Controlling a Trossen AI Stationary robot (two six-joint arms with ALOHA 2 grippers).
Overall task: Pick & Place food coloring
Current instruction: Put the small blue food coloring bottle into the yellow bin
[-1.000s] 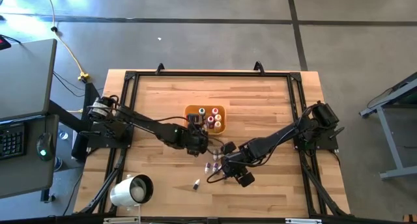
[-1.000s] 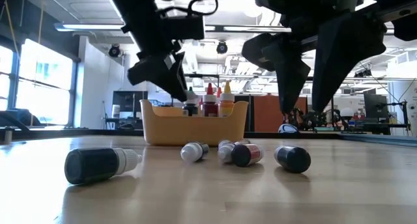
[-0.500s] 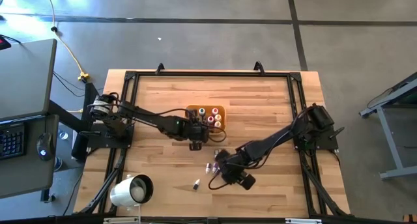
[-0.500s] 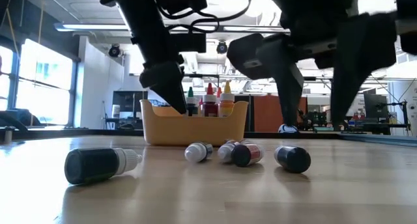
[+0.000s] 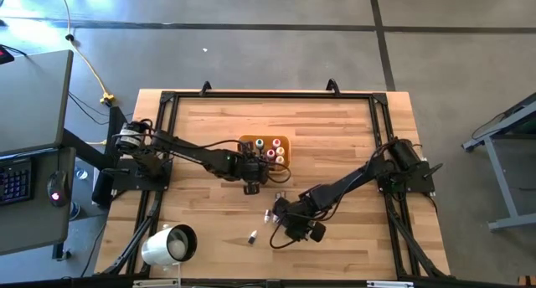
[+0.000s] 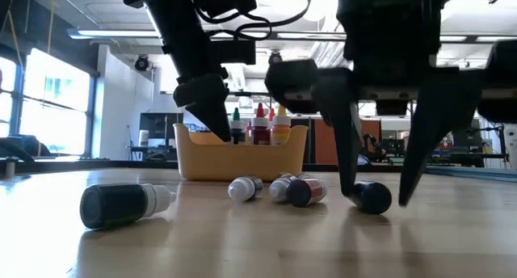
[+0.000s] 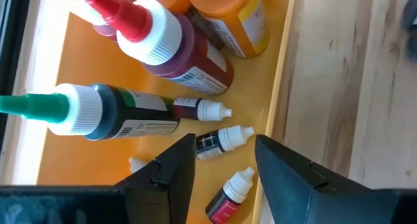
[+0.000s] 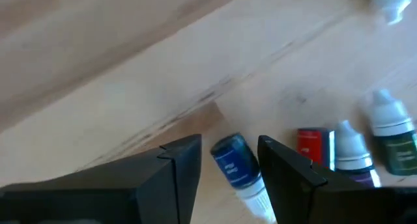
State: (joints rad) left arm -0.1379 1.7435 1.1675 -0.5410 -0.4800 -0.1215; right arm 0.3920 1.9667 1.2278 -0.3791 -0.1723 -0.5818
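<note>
An orange tray (image 5: 243,141) sits mid-table. Several food coloring bottles (image 6: 260,120) stand upright in it, and small ones (image 7: 225,138) lie on its floor. My left gripper (image 7: 225,144) hangs open just above those small bottles, touching none. More food coloring lies on the wood nearer the front: a cluster (image 6: 295,189) and a dark bottle with a pale cap (image 6: 121,204). My right gripper (image 8: 231,146) is open and low over the table. Its fingers stand on either side of a dark blue bottle (image 8: 234,162) lying on its side.
A white hollow container lies near the table's front left corner. Black frame rails (image 5: 268,95) run along the table's edges. A red-labelled bottle (image 8: 316,146) and others lie close beside the right gripper. Bare wood spreads toward the far and right sides.
My right gripper has come down toward the table and rolled about its own line; its fingertips now flank the dark blue bottle near the tabletop. My left gripper has shifted a little toward the tray and has then kept still.
</note>
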